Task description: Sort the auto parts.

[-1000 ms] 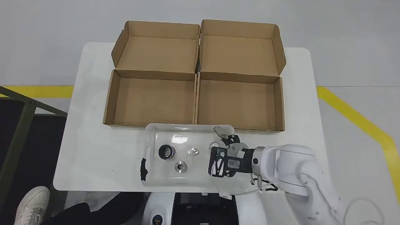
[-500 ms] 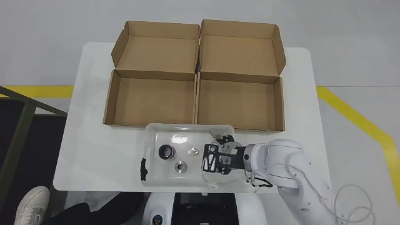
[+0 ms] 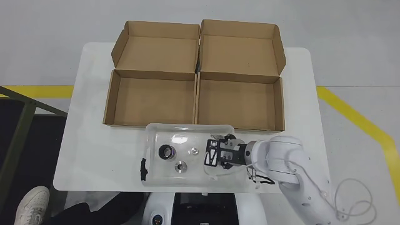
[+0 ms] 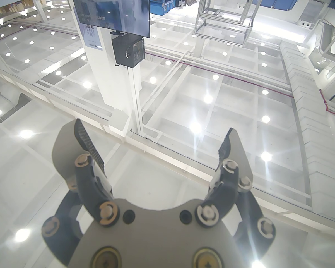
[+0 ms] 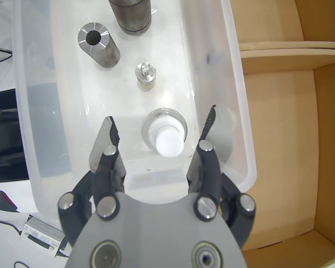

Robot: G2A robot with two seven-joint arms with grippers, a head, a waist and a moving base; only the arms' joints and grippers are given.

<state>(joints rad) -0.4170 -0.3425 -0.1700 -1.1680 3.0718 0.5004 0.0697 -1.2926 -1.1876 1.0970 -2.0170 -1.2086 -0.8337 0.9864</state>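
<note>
Clear plastic bin (image 3: 187,129) sits at the near edge of the white table (image 3: 87,156), just in front of two brown boxes with their lids folded back: the left cardboard box (image 3: 150,103) and the right cardboard box (image 3: 237,106), set side by side and touching.

Down inside the bin's right end is the right gripper (image 5: 161,118), with its toothed fingers (image 5: 111,132) spread wide. Between them stands a white plastic part (image 5: 168,140) on a round clear base. One finger is on either side of it and neither looks to be touching it.

Further along the bin floor, towards its left end, are three metal parts, all upright and apart from one another. A small knurled metal piece (image 5: 145,74) is nearest the white part. Beyond it is a slotted steel bushing (image 5: 99,44) on the side nearer the robot. Last is a tall dark bearing sleeve (image 5: 127,4), with rows of tiny balls showing inside its bore.

The left gripper (image 4: 154,128) points up at the ceiling lights, fingers spread apart with nothing between them.
</note>
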